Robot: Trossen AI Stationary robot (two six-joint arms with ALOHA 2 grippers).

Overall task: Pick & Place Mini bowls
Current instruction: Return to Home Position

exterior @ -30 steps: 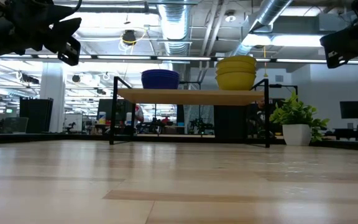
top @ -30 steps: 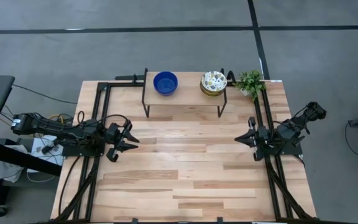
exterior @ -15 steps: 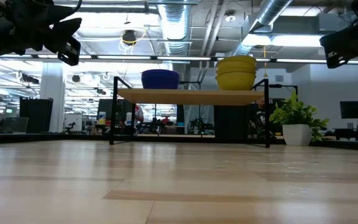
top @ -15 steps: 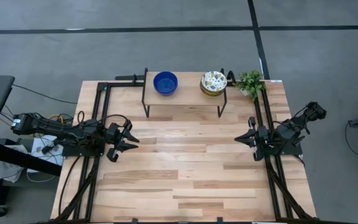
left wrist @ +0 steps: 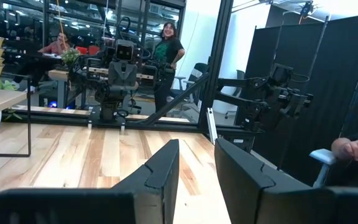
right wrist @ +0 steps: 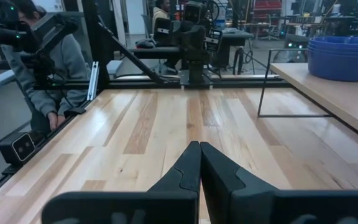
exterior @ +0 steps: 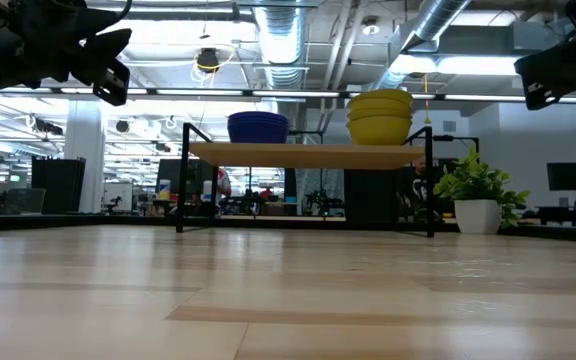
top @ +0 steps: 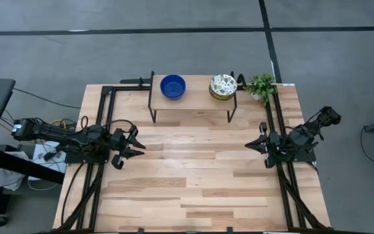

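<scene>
I read the left gripper (top: 137,147) hovering empty above the left side of the table (top: 193,188). Its fingers (left wrist: 160,168) are parted by a narrow gap. The right gripper (top: 249,145) hovers over the table's right side and faces the left one. Its fingers (right wrist: 188,165) are pressed together on nothing. Both grippers are well apart from the shelf (top: 193,99), which stands at the table's far edge. The stack of blue bowls (top: 173,86) sits on the shelf's left end. The stack of patterned bowls (top: 223,86) sits on its right end, apart from the blue stack. A potted plant (top: 261,86) stands on the table just beside the shelf's right end.
</scene>
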